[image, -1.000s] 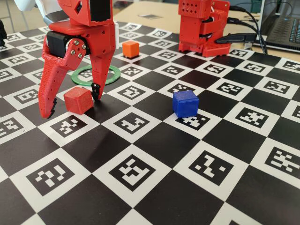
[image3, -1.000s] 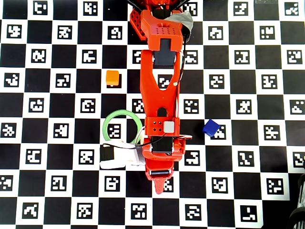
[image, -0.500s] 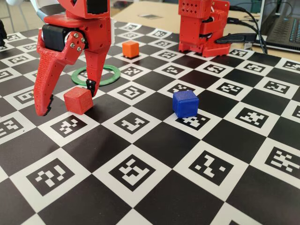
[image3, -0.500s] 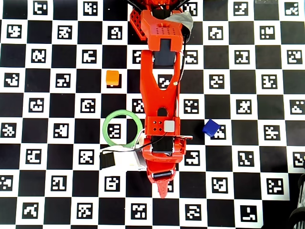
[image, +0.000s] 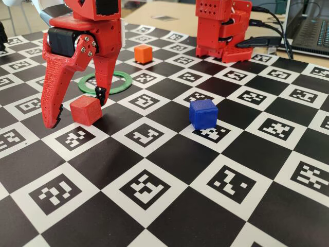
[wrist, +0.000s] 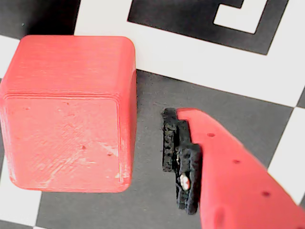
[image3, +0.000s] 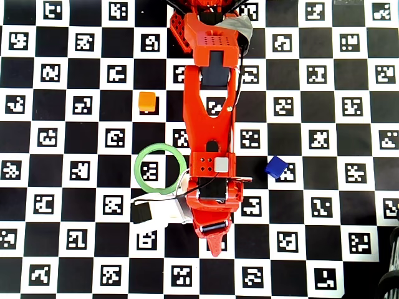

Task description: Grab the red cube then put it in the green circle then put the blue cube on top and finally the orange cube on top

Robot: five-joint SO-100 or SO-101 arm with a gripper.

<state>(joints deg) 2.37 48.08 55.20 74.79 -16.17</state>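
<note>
The board (image: 169,154) carries the ring (image: 105,82) behind the gripper (image: 76,109), whose jaws are spread wide, straddling the red cube (image: 85,110) without touching. The cube sits between the fingertips, nearer the rear one (wrist: 183,157), with a gap.

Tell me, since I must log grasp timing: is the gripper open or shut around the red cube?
Open. In the fixed view the gripper straddles the red cube; the wrist view shows a gap beside one fingertip.
</note>
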